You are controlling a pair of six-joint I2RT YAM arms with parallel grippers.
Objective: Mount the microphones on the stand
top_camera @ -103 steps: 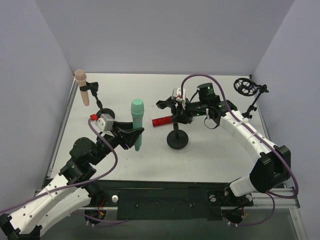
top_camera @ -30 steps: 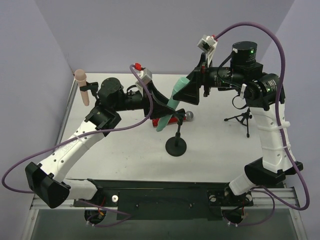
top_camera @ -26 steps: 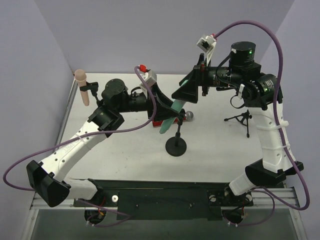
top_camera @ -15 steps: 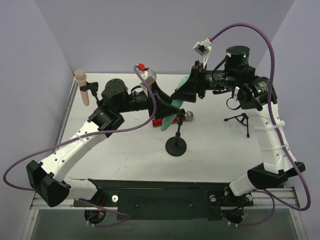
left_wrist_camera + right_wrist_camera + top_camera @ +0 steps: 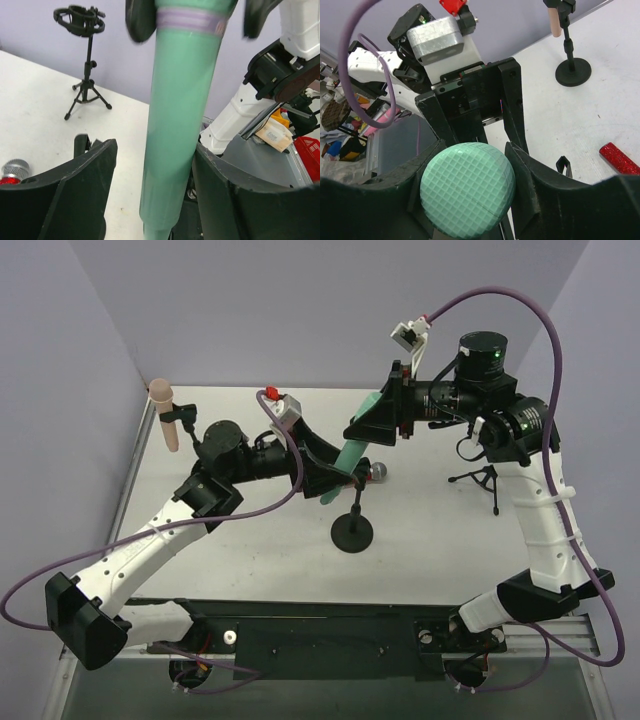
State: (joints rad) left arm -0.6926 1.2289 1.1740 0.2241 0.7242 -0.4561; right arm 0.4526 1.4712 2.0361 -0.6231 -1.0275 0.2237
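The mint green microphone [image 5: 349,452] hangs tilted in the air above the centre stand [image 5: 352,530]. My right gripper [image 5: 376,422] is shut on its mesh head [image 5: 467,190]. My left gripper [image 5: 326,474] is open around its handle [image 5: 175,130]; one finger touches it and the other stands clear. The glittery red microphone [image 5: 377,472] lies on the table behind the stand, and its silver head also shows in the left wrist view [image 5: 15,170]. The pale pink microphone [image 5: 163,415] sits upright in a stand at the far left.
A black tripod stand [image 5: 487,478] with an empty ring mount [image 5: 80,20] is at the right. The pink microphone's stand base [image 5: 573,71] is a round black disc. The centre stand's empty clip [image 5: 563,166] is below the grippers. Purple walls enclose the table.
The left arm has moved up and in toward the centre, its jaws loose on the handle. The green microphone now hangs tilted from the right gripper, which rose well up.
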